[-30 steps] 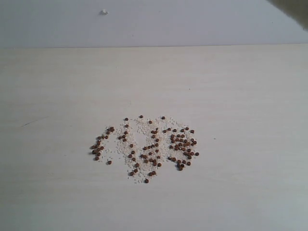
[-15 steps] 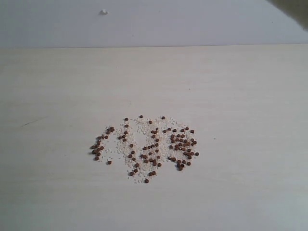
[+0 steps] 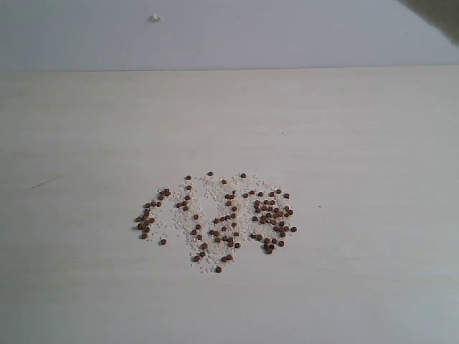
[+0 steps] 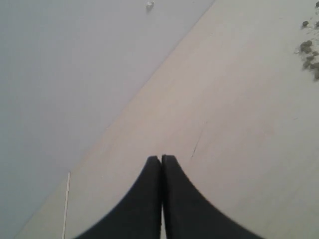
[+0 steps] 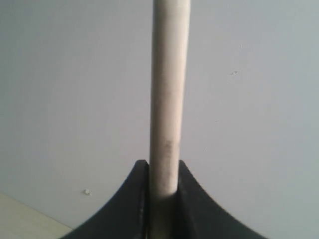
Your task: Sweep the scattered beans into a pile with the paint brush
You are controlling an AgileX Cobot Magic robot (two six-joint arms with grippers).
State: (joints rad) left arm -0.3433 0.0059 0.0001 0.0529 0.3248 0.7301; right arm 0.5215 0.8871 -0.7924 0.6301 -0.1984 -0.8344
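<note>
The beans [image 3: 219, 221], small reddish-brown ones mixed with fine whitish grains, lie scattered in a loose patch at the middle of the pale table [image 3: 344, 143]. Neither gripper shows in the exterior view. My left gripper [image 4: 161, 158] is shut with nothing in it, low over bare table, and a few beans [image 4: 309, 52] show at the edge of its view. My right gripper [image 5: 163, 163] is shut on the pale handle of the paint brush [image 5: 169, 89], which runs straight out between the fingers against the grey wall. Its bristles show at the top right corner of the exterior view.
A grey wall rises behind the table's far edge, with a small white speck [image 3: 154, 18] on it. The brush's bristles cut the top right corner of the exterior view. A thin dark scratch [image 3: 46, 182] marks the table at the left.
</note>
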